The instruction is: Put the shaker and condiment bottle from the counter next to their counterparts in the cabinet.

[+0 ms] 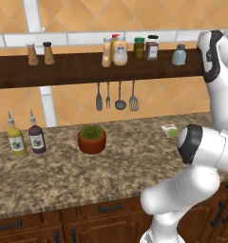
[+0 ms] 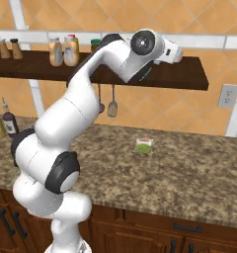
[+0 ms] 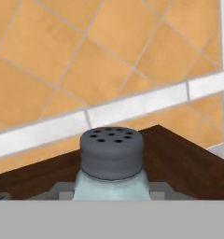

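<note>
The shaker (image 3: 111,154), pale blue-grey glass with a grey holed cap, sits upright between my fingertips over the right end of the cabinet (image 3: 179,158). My gripper (image 3: 111,189) is shut on it. From the right base view the hand (image 2: 177,53) hovers at the shelf board (image 2: 189,74), and the shaker is hidden there. A look-alike shaker (image 1: 179,55) stands on the shelf just left of the arm. Farther left, the slim condiment bottle (image 1: 106,52) stands right beside the wider peach bottle (image 1: 119,51).
Two dark-lidded jars (image 1: 145,48) and two brown shakers (image 1: 40,53) also stand on the shelf. Utensils (image 1: 116,97) hang below it. On the counter are a potted plant (image 1: 91,138), two spouted bottles (image 1: 26,138) and a green packet (image 2: 143,145).
</note>
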Available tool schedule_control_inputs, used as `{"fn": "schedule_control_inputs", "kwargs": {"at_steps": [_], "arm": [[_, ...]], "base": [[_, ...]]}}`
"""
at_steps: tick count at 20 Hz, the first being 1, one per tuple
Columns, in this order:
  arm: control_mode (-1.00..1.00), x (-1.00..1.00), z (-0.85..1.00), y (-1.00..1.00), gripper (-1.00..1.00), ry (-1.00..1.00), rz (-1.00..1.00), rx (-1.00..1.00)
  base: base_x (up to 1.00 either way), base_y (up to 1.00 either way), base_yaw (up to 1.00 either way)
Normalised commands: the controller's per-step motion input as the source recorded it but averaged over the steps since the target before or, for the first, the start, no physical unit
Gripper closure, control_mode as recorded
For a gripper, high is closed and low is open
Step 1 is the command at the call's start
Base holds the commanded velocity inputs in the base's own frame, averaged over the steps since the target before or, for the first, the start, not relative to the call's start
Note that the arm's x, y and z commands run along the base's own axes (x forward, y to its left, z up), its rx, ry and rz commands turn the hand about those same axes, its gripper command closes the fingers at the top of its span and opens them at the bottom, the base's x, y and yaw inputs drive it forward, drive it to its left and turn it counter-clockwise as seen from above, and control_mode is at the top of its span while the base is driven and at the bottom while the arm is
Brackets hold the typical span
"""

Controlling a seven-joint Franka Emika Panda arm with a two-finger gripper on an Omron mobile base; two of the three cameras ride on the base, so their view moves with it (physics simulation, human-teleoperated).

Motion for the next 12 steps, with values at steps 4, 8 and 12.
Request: {"fn": "schedule_control_inputs", "kwargs": {"at_steps": [4, 8, 12], "arm": [[-1.00, 0.00, -0.05, -0.14, 1.00, -0.28, 0.61, -0.01], [-1.00, -0.06, 0.03, 0.00, 1.00, -0.04, 0.13, -0.03], [-1.00, 0.00, 0.42, 0.10, 1.00, 0.02, 0.04, -0.16]], "base": [[0.00, 0.00, 0.00], [0.00, 0.00, 0.00], [0.00, 0.00, 0.00]]}}
